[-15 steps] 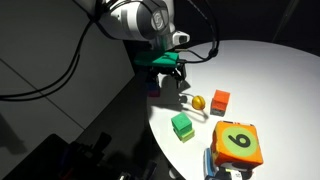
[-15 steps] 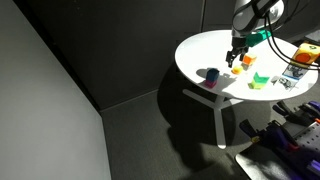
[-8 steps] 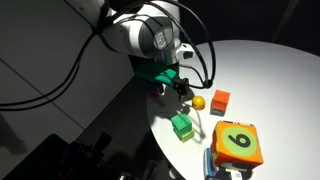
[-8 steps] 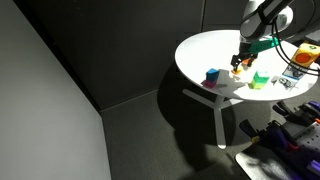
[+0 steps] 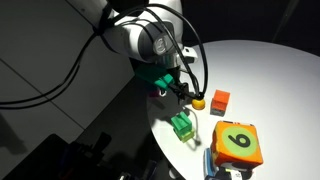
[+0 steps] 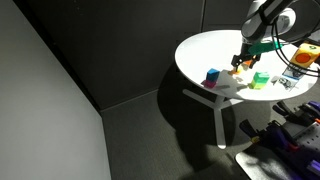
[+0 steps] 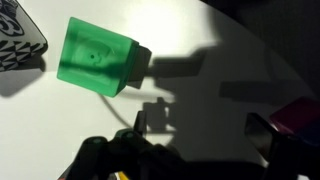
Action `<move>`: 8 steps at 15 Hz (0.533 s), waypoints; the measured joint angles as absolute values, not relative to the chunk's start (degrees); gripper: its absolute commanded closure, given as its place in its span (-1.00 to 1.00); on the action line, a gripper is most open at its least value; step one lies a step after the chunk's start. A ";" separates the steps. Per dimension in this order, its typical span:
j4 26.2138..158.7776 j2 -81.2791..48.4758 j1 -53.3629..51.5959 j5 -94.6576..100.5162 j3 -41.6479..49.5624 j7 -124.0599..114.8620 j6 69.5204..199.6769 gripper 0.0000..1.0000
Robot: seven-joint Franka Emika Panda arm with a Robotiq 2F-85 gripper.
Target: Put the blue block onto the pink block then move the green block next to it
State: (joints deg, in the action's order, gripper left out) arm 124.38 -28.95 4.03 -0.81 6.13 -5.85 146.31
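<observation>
The blue block (image 6: 212,75) sits on top of the pink block (image 6: 212,83) near the round white table's edge. In an exterior view the stack (image 5: 157,89) is partly hidden behind my gripper. The green block (image 5: 182,125) sits on top of a yellow-green block; it also shows in an exterior view (image 6: 260,80) and at the upper left of the wrist view (image 7: 97,57). My gripper (image 5: 181,88) (image 6: 243,62) (image 7: 205,128) is open and empty, hovering between the stack and the green block. A dark magenta corner (image 7: 300,118) shows at the wrist view's right edge.
A yellow-orange ball (image 5: 199,101) and an orange-red cube (image 5: 220,100) lie just beyond the gripper. A large orange numbered die (image 5: 238,143) (image 7: 15,35) stands past the green block. The table edge (image 5: 160,125) is close to the stack and the green block.
My gripper has moved away from the blue-on-pink stack, which stays in place, and has come closer to the green block. The other objects have not moved.
</observation>
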 measured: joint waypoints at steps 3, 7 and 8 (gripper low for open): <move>124.38 -28.95 4.03 -0.81 6.15 -6.13 146.33 -1.00; 124.39 -28.95 4.03 -0.81 6.15 -6.29 146.33 -1.00; 124.39 -28.95 4.03 -0.81 6.15 -6.30 146.33 -1.00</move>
State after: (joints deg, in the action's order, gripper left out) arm 124.39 -28.95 4.03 -0.81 6.15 -6.30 146.33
